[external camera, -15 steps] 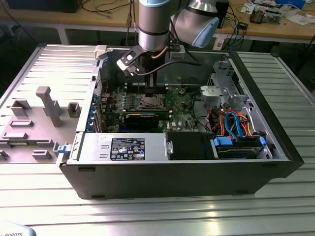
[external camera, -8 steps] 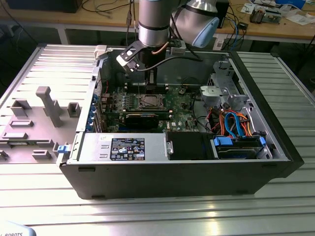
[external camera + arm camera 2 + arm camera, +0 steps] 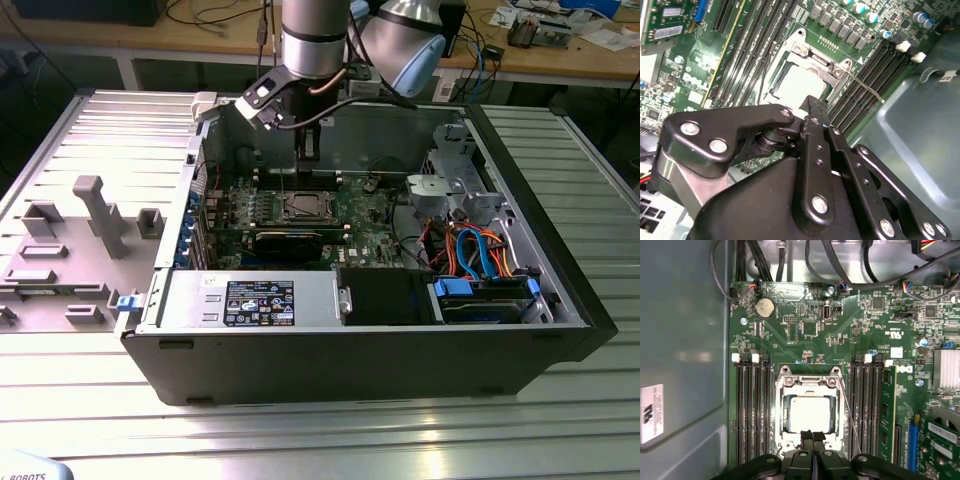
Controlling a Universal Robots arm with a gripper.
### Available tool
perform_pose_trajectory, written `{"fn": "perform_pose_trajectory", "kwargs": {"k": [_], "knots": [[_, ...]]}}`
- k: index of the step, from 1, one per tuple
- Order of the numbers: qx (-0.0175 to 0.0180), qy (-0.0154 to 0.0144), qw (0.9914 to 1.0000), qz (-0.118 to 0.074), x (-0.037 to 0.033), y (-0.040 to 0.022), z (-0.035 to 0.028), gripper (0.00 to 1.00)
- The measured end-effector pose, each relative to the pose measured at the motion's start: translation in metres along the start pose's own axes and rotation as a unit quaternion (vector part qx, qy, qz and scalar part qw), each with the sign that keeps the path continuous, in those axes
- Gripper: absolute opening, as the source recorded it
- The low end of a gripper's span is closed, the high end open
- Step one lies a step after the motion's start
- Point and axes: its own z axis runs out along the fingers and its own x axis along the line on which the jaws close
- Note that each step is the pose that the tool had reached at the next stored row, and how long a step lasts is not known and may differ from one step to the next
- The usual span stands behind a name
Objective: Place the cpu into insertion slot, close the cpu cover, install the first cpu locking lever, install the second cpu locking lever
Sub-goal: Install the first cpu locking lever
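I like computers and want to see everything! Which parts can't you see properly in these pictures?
1. First wrist view: the claw hides the near edge of the cpu cover.
2. Second wrist view: the claw covers part of the cpu.
3. Exterior view: the insertion slot is too small to tell what's inside.

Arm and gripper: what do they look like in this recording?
The arm is a silver-grey cylinder with a pale blue joint cap. The gripper is matte black, built of flat linkage bars fastened with silver screws, ending in two narrow fingers.
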Motion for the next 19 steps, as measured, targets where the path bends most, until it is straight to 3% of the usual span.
{"fn": "perform_pose_trajectory", "kwargs": {"k": [10, 15, 19], "knots": [[-0.0011, -0.0001, 1.0, 0.0, -0.0001, -0.0004, -0.0244, 0.11], [-0.0011, -0.0001, 1.0, -0.002, -0.0001, -0.0004, -0.0245, 0.11], [-0.0013, -0.0005, 0.99944, -0.034, -0.0001, -0.0004, -0.0244, 0.11]]}}
